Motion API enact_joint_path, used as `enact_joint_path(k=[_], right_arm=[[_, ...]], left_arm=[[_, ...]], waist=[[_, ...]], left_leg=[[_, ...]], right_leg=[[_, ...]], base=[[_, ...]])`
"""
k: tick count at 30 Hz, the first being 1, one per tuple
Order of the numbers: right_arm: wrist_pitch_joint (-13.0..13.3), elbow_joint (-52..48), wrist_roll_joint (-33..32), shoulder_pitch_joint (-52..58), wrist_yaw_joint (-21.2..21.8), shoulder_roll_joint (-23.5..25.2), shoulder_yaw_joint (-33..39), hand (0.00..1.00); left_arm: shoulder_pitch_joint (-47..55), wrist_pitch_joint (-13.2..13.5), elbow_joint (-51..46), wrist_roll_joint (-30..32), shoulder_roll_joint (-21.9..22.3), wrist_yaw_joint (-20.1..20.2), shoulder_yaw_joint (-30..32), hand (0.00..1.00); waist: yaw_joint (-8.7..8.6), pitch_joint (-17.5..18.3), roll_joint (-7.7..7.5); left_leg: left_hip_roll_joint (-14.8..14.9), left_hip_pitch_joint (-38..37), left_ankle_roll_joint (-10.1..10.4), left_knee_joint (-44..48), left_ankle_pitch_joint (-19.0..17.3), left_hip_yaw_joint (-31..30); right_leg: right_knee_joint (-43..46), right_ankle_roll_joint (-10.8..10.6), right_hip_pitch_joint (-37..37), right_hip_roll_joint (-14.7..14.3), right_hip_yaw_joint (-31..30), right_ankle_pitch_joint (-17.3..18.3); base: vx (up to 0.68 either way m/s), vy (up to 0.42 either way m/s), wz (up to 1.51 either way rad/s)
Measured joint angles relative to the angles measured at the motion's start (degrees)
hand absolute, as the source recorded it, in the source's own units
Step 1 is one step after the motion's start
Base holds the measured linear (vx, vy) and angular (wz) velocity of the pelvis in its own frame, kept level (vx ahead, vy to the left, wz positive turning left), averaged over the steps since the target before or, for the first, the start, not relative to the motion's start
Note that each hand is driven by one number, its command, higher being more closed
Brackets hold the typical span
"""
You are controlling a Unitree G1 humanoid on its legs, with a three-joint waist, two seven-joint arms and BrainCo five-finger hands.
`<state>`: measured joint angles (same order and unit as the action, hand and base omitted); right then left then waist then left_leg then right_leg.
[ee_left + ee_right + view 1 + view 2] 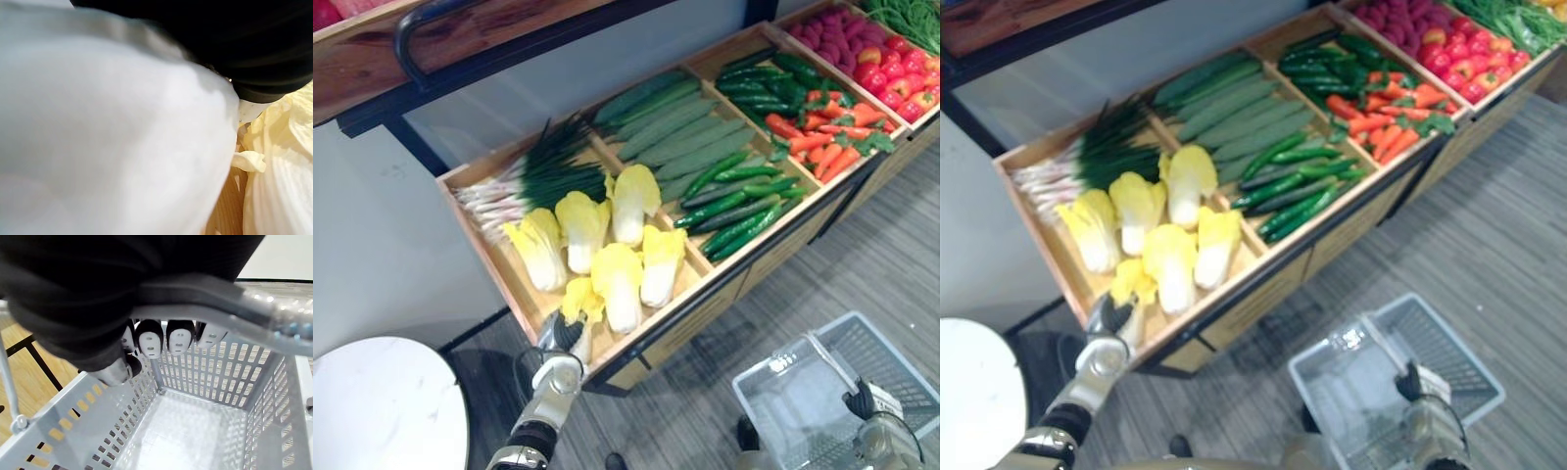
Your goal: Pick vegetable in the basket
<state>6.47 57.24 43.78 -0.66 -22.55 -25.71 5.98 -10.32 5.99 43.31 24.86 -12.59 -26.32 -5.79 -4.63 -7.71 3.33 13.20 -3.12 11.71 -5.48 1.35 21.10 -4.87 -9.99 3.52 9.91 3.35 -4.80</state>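
Basket (891, 343): grey plastic with slotted walls and a solid floor, held low over the grey floor in front of the tray's front edge.
Right hand (871, 399): seen above the basket, its fingers (149, 339) curled round the grey handle (205, 308), which is clasped from above.
Left hand (563, 335): laid on the cabbage at the tray's front left corner; whether it is closed on the cabbage cannot be told, as the wrist view is taken up by the pale stem.
Cabbage (579, 302): pale yellow crinkled leaves at the far end, a smooth white stem at the near end, lying front to back, its stem end at the tray's front edge, in the front left compartment.
Other cabbages (617, 279): several of the same kind are laid side by side in that compartment, touching one another.
Tray (494, 264): a long wooden display tray, divided into compartments.
Spring onions (524, 181): bundled at the tray's back left corner, behind the cabbages.
Gourds (675, 127): long, pale green, in the next compartment, towards the back edge.
Cucumbers (734, 201): dark green, piled in front of the gourds by the front edge.
Carrots (822, 137): orange with green tops, further towards the tray's right end.
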Motion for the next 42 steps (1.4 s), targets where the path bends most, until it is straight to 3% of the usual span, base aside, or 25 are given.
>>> enact_joint_path(k=[5, 14, 29, 33, 34, 42], right_arm=[[0.0, 0.0, 0.0, 1.0, 0.0, 0.2, 1.8, 1.0], [-0.8, 0.0, 0.0, 3.5, 0.0, 3.3, 5.7, 1.0], [-0.9, 0.1, 0.1, 4.2, -0.1, 4.2, 7.2, 1.0], [-0.9, 1.2, 0.2, 4.6, -0.1, 4.2, 7.2, 1.0], [-0.9, 1.9, 0.2, 4.5, -0.1, 4.2, 7.2, 1.0], [-0.7, 2.1, 0.2, 4.2, -0.1, 4.2, 7.1, 1.0]], left_arm=[[3.2, -0.2, -5.9, 0.0, 0.0, 1.6, -0.6, 1.0], [9.6, -0.3, -17.9, -2.2, 1.2, 2.7, 0.1, 1.0], [19.8, 0.6, -33.3, -1.3, 5.8, 3.9, 2.0, 1.0], [20.9, 0.6, -35.6, -1.0, 6.1, 3.0, 4.3, 1.0], [20.9, 0.6, -36.5, -0.9, 6.1, 2.2, 4.9, 1.0], [20.8, 0.1, -42.4, 1.3, 6.3, -1.5, 8.6, 1.0]], waist=[[-0.06, 0.5, 0.2], [-0.14, 1.7, -1.28], [0.2, 3.5, -1.28], [0.18, 5.4, -1.94], [0.21, 5.9, -1.51], [0.2, 6.0, -1.98]], left_leg=[[0.0, 0.2, 0.0, 0.0, 0.0, -0.5], [0.0, 0.8, -0.1, 0.0, 0.1, -2.3], [0.0, 1.1, -0.9, 0.0, 0.7, -3.4], [0.0, 2.1, -1.0, 0.0, 0.8, -3.7], [0.0, 2.1, -1.1, 0.0, 0.8, -4.0], [0.0, 2.1, -1.1, 0.0, 0.8, -4.1]], right_leg=[[-0.1, 0.0, -0.1, 0.0, 0.5, 0.0], [0.0, 0.0, -0.8, 0.2, 3.0, 0.0], [1.2, 0.4, -0.5, 0.3, 3.9, 0.3], [1.3, 0.4, 0.3, 0.3, 4.2, 0.3], [1.3, 0.4, 0.2, 0.3, 4.4, 0.3], [1.4, 0.5, 0.1, 0.3, 4.5, 0.3]], base=[[0.01, -0.004, 0.05], [0.01, -0.005, 0.1], [-0.04, -0.01, 0.03], [-0.01, -0.005, 0.02], [0.01, -0.006, 0.05], [0.0, -0.001, 0.01]])
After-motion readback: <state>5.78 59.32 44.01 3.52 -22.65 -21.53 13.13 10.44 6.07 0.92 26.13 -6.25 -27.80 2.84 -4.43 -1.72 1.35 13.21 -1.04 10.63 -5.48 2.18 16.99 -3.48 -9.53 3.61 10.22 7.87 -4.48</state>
